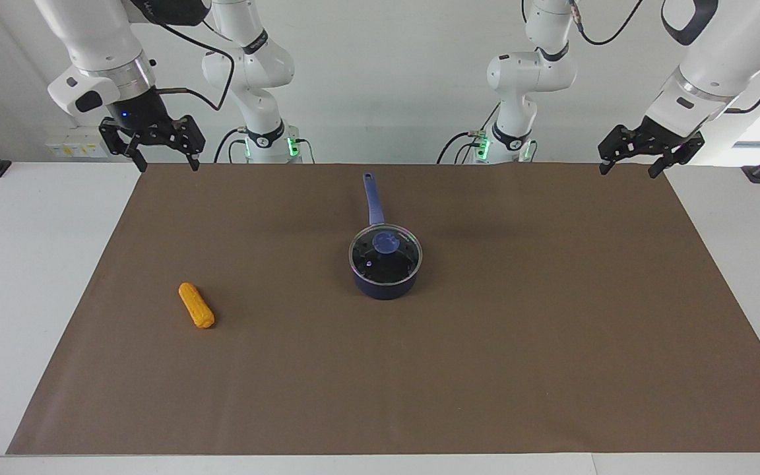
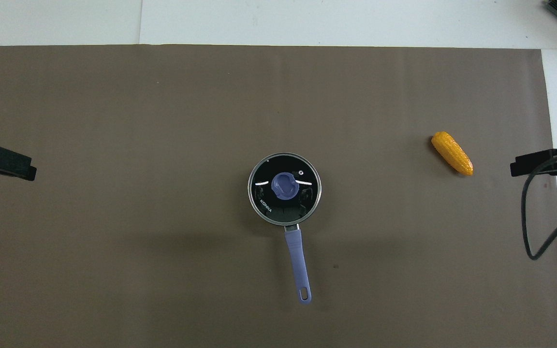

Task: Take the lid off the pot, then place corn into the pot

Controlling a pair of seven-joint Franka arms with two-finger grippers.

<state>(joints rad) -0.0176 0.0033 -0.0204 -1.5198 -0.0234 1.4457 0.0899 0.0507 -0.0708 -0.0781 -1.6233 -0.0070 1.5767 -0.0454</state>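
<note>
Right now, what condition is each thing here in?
lid: closed on the pot.
pot: upright, covered, handle pointing toward the robots.
corn: lying on the mat, untouched.
left gripper: open, raised, empty.
right gripper: open, raised, empty.

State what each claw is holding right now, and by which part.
Nothing is held. The right claw and left claw both hang open and empty. The lid sits on the pot; the corn lies on the mat.
</note>
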